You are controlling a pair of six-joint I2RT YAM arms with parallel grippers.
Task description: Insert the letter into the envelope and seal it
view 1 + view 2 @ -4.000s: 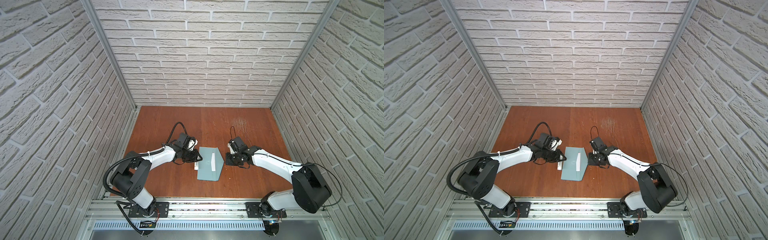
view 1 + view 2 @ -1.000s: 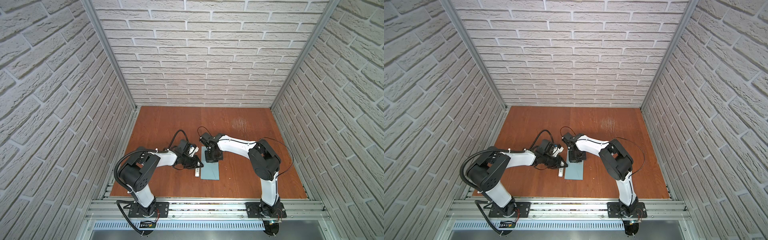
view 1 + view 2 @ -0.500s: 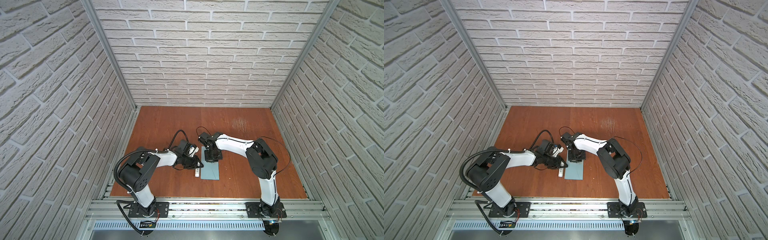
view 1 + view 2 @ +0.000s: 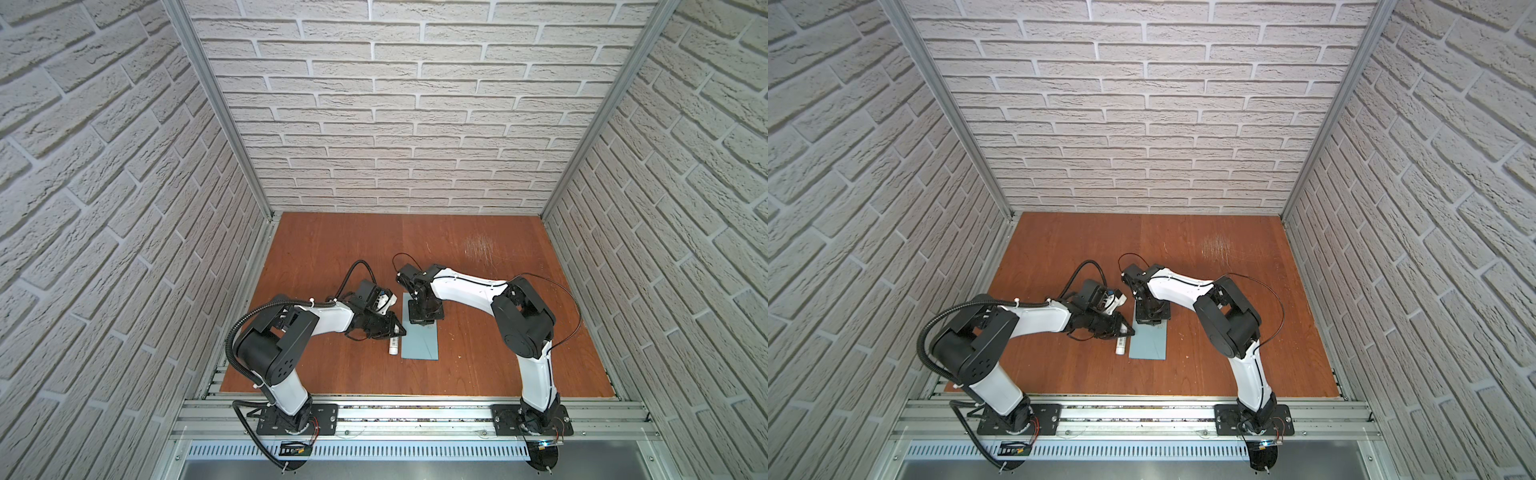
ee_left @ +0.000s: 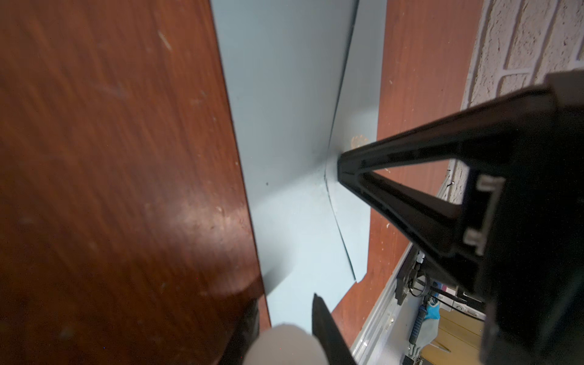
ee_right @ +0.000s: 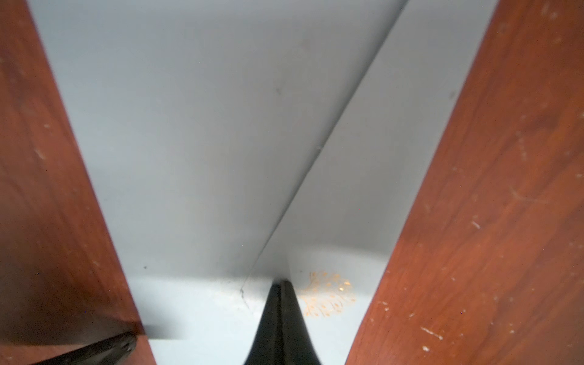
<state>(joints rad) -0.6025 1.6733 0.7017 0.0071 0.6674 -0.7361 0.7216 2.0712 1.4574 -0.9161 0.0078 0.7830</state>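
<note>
As both arms lean in over the brown wooden table [image 4: 478, 270], we find the left gripper [image 4: 394, 329] low at the left of the scene. Its jaws are clamped round a white stick [image 4: 393, 345] that pokes out toward the table's near edge. In the left wrist view the stick [image 5: 284, 344] shows as a blurred round end between the two black fingers.

Just beside the stick, to its right, lies the envelope [image 4: 419, 345]. It is light blue-grey and flat on the table, its long side runs away from us, and its flap is folded down over the body. The left wrist view shows the envelope [image 5: 284, 126] with the flap's edges meeting in a point.

On that point stands the right gripper [image 6: 281, 287], jaws clenched together with nothing between them, tips pressed onto the paper. Just beside the tips we note a small orange speckled mark [image 6: 328, 297]. Farther right, the right arm [image 4: 465, 291] arches back toward its base on the rail.

We cannot see the letter, nor tell whether it sits inside.
</note>
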